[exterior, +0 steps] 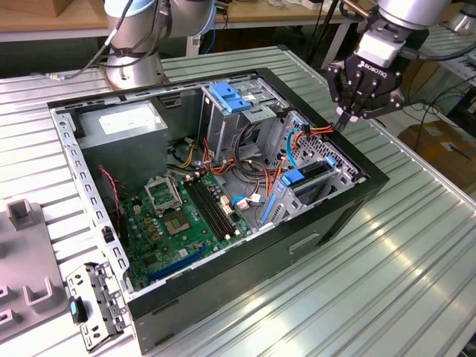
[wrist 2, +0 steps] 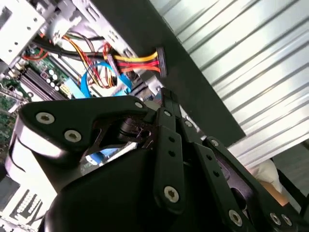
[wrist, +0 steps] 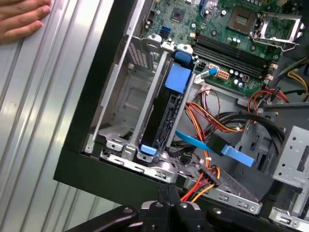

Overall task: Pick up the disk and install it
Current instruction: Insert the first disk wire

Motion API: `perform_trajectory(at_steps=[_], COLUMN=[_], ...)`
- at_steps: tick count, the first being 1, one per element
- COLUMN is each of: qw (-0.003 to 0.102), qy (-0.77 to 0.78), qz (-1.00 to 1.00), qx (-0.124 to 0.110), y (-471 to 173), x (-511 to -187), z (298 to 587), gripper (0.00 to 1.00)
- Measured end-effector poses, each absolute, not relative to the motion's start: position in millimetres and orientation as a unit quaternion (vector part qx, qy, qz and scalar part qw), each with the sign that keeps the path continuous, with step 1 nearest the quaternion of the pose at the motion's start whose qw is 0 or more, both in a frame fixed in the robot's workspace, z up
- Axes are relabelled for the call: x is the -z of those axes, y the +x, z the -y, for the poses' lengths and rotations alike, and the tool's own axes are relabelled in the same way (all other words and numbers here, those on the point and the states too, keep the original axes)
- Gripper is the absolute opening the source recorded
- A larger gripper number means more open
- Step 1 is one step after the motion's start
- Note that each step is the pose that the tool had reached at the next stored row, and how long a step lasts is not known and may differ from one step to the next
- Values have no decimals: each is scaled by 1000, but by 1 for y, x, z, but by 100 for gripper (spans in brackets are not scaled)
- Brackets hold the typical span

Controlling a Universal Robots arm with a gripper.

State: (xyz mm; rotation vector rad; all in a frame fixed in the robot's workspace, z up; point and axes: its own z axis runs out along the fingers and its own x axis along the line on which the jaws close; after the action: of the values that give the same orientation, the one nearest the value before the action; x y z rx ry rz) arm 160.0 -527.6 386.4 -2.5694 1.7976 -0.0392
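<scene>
**Q:** What is everything sitting on?

**A:** A ribbed metal counter [exterior: 416,245], cut off at the frame edges. On it lies an open black computer case [exterior: 245,268] with its insides facing up.

**Q:** What is in the case?

**A:** A grey power supply [exterior: 123,126] sits in the corner at the exterior view's left. A green motherboard [exterior: 175,223] lies on the case floor near it. A metal drive cage [exterior: 343,172] fills the corner at the exterior view's right. Loose orange and red wiring crosses between them and hides part of the floor.

**Q:** Where is the disk?

**A:** The disk [wrist: 165,113] stands on edge in a slot of that cage, with its blue carrier rail around it. The cage walls cover its broad faces, so I see mostly one dark edge.

**Q:** And your tool?

**A:** My tool [exterior: 343,120] hangs over the case rim beside the cage, clenched on nothing. Its body is cut off in both wrist views.

**Q:** Anything smaller?

**A:** A hand [wrist: 21,19] rests on the counter outside the case, cut off at the frame edge. A power connector [wrist 2: 160,60] on yellow, red and black wires lies at the rim just beyond my fingertips. I cannot tell whether it touches them.
</scene>
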Motion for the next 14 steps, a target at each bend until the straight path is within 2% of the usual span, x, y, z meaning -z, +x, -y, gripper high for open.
perform_trajectory(at_steps=[12, 13, 14], qw=[4, 4, 4], qy=[-854, -858, -862], qz=[-520, -514, -507], qx=[12, 12, 12], y=[172, 173, 173], x=[-378, -378, -378], z=[519, 518, 518], gripper=[11, 11, 18])
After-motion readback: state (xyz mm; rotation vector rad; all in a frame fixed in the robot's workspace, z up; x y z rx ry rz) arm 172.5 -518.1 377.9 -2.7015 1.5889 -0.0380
